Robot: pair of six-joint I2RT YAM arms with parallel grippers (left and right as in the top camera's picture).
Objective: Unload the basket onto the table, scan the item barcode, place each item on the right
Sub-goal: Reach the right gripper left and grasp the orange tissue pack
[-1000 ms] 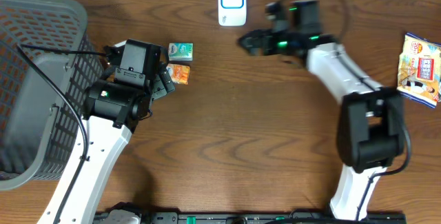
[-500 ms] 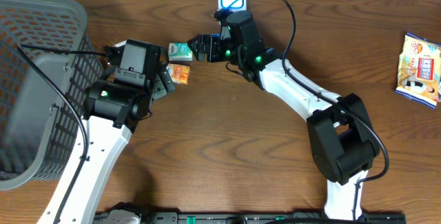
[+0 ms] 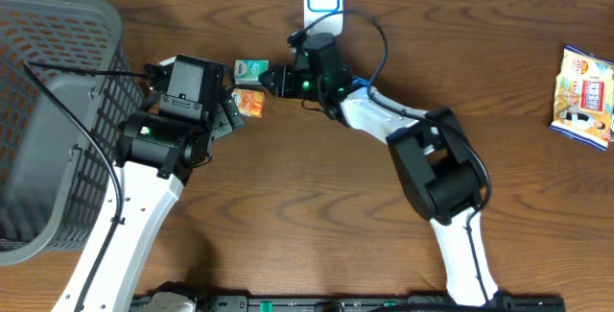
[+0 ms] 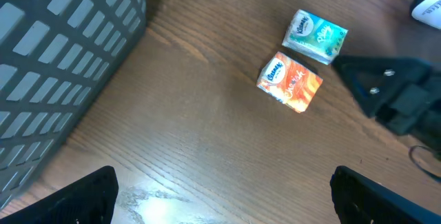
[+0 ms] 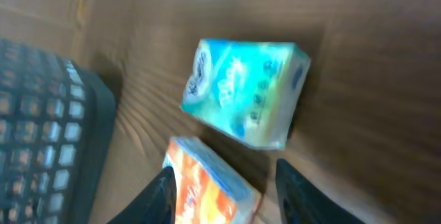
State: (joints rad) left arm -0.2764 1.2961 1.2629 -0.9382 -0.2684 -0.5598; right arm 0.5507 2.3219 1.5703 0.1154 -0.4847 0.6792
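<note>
Two small tissue packs lie side by side at the back of the table: a teal one [image 3: 252, 70] [image 4: 315, 36] [image 5: 244, 93] and an orange one [image 3: 251, 104] [image 4: 290, 81] [image 5: 207, 189]. The white and blue scanner [image 3: 323, 3] stands behind them. My right gripper [image 3: 273, 79] [image 5: 227, 176] is open and narrowed, its tips just right of the packs. In the right wrist view the orange pack shows between the fingers, with a gap at the right finger [image 5: 303, 196]. My left gripper [image 3: 228, 112] [image 4: 224, 210] hangs wide open over bare wood, holding nothing.
A grey mesh basket [image 3: 48, 110] [image 4: 62, 58] fills the left side of the table. A yellow and blue snack bag [image 3: 585, 96] lies at the far right edge. The right arm [image 3: 422, 149] stretches diagonally across the table's middle.
The right arm has swung left from beside the scanner to the two packs, and its jaws have narrowed. The left arm has not moved.
</note>
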